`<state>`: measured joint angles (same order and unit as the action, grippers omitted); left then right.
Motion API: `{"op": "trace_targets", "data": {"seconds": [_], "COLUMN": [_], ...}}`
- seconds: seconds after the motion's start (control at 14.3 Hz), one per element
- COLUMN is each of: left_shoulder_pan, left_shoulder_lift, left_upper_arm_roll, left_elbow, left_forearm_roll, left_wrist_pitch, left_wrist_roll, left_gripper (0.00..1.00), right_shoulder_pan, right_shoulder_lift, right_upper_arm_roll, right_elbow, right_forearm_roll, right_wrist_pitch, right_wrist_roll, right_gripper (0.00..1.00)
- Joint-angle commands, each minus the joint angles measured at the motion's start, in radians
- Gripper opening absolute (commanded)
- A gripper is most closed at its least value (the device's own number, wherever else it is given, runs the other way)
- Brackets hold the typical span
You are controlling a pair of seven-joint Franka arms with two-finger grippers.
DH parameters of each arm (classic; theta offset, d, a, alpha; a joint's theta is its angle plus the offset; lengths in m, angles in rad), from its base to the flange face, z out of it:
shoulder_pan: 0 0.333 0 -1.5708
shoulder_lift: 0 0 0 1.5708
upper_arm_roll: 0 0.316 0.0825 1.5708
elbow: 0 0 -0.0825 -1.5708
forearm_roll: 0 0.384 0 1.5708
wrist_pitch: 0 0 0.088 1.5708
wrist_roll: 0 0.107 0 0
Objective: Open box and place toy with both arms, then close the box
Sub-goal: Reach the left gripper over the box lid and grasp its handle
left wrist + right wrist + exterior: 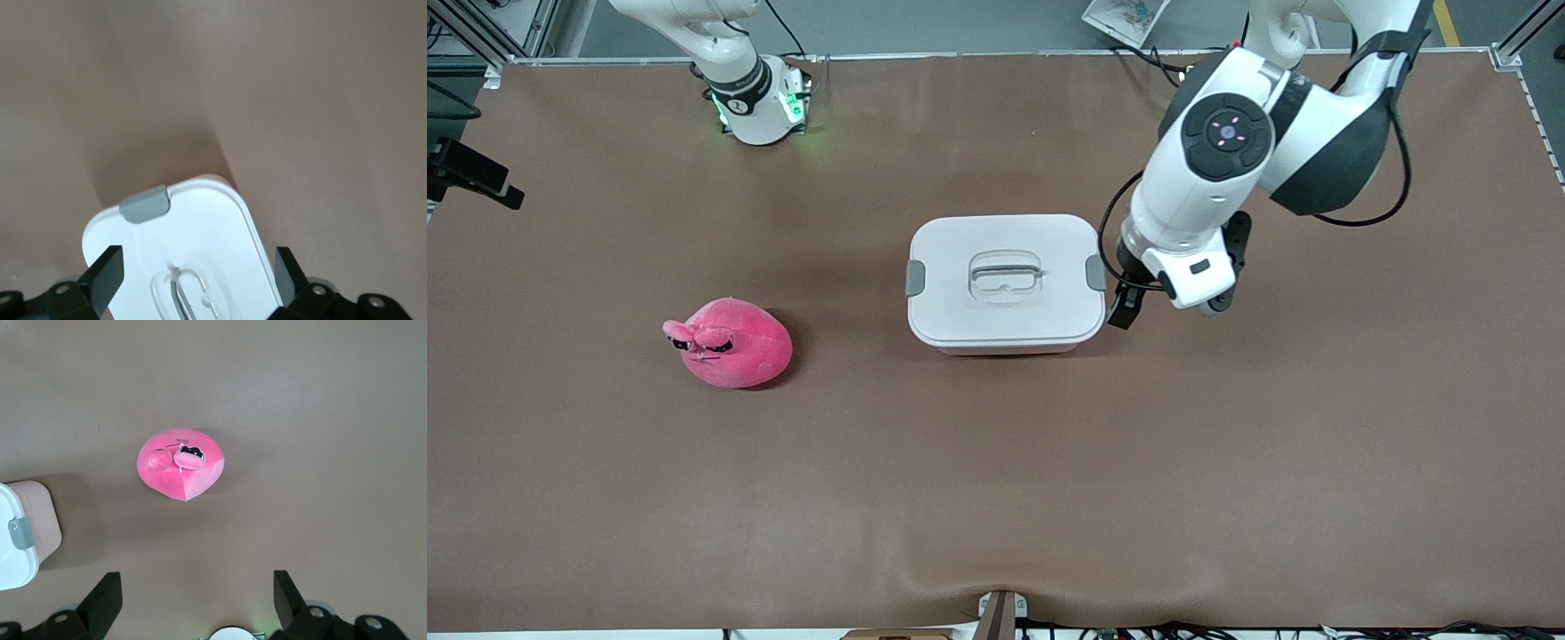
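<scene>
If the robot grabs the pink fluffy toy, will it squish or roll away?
The round bright pink plush toy looks soft, so it would probably squish and feel light. Its ball shape might roll slightly if nudged, though fuzzy fabric on the brown table should slow it.

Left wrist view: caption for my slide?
Open left gripper poised over the closed box's white lid, grey clip still latched.

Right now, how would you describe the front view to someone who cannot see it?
A closed box with a white lid sits mid-table. The left claw, open, hangs beside the box's grey clip at the left arm's end. A pink plush toy lies on the brown table toward the right arm's end.
</scene>
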<state>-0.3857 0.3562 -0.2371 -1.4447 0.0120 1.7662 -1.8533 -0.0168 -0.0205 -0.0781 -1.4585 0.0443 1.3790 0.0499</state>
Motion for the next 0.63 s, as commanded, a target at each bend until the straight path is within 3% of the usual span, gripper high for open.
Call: {"op": "trace_targets", "data": {"seconds": [0.0, 0.56], "left_shoulder_pan": [-0.035, -0.157], "left_shoulder_lift": [0.024, 0.113], "left_upper_arm_roll": [0.004, 0.004], "left_elbow": [0.007, 0.009], "left_forearm_roll": [0.003, 0.077], "left_wrist_pitch": [0.022, 0.098], "left_wrist_roll": [-0.075, -0.326], "left_gripper": [1.0, 1.0], "right_shoulder_pan": [-0.011, 0.032], "right_shoulder_lift": [0.004, 0.086], "right_upper_arm_roll": [0.003, 0.008], "right_elbow": [0.01, 0.0], "right_forearm_roll": [0.063, 0.066], "right_wrist_pitch": [-0.009, -0.069], "right_wrist_roll": [0.01, -0.002], "right_gripper": [1.0, 1.0]}}
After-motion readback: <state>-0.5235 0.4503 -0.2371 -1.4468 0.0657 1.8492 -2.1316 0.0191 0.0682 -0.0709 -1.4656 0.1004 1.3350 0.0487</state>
